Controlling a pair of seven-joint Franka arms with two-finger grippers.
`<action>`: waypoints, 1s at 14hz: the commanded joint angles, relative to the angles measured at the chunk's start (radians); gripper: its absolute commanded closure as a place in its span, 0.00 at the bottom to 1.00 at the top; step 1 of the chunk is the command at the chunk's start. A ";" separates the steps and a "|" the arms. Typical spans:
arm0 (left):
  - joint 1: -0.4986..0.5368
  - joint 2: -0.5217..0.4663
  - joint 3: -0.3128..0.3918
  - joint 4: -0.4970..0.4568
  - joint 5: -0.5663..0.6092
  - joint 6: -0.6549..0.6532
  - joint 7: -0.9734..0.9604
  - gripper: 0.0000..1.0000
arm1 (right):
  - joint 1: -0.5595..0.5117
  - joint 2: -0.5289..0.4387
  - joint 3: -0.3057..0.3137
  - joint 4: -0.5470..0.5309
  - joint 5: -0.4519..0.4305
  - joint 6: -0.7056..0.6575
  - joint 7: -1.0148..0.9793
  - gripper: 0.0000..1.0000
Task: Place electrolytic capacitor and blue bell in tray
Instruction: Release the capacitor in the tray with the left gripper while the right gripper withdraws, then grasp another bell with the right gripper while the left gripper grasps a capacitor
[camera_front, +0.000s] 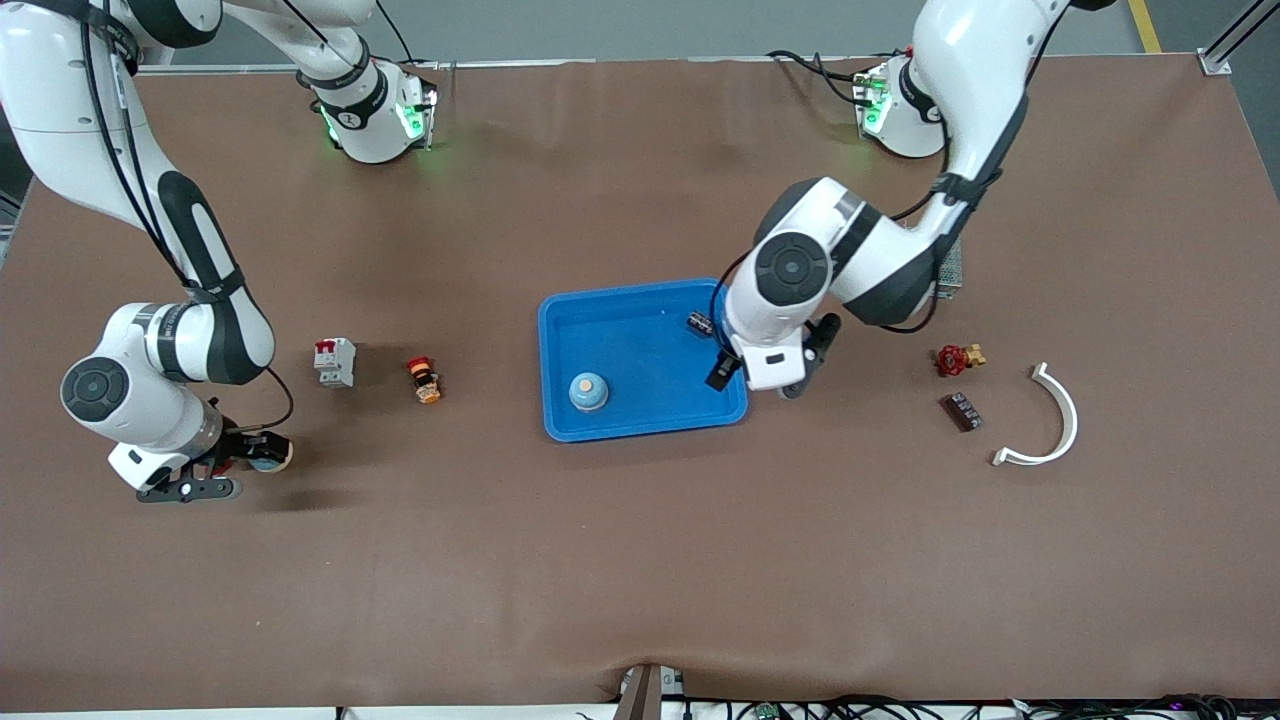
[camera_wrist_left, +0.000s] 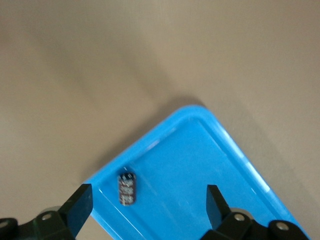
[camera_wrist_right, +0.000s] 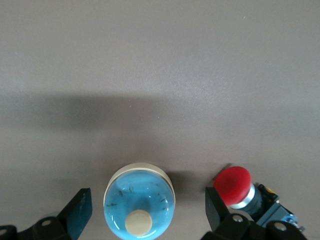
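Note:
The bright-blue tray (camera_front: 640, 425) lies mid-table. In it a blue bell (camera_front: 588, 391) with a cream knob stands toward the corner nearer the front camera. The dark electrolytic capacitor (camera_front: 700, 323) (camera_wrist_left: 127, 187) lies on the tray floor by the rim at the left arm's end. My left gripper (camera_front: 765, 365) (camera_wrist_left: 147, 200) hangs open over that rim, holding nothing. Toward the right arm's end, my right gripper (camera_front: 225, 465) (camera_wrist_right: 147, 205) is open straddling another blue bell (camera_front: 270, 453) (camera_wrist_right: 139, 210) on the table, its fingers apart from it.
A red push button (camera_wrist_right: 232, 186) stands beside the straddled bell. A white-and-red breaker (camera_front: 335, 362) and a red-orange button (camera_front: 425, 380) sit between the right arm and the tray. At the left arm's end lie a red valve (camera_front: 958, 358), a dark block (camera_front: 961, 411), a white curved piece (camera_front: 1050, 420) and a grey mesh box (camera_front: 950, 268).

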 joint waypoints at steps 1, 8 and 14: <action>0.088 -0.075 -0.005 -0.008 0.012 -0.111 0.143 0.00 | -0.030 -0.036 0.026 -0.070 -0.019 0.045 -0.005 0.00; 0.269 -0.103 -0.002 -0.026 0.013 -0.191 0.436 0.00 | -0.034 -0.048 0.042 -0.071 0.021 0.027 0.004 1.00; 0.370 -0.088 -0.002 -0.052 0.101 -0.185 0.596 0.00 | -0.024 -0.146 0.096 -0.059 0.094 -0.167 0.071 1.00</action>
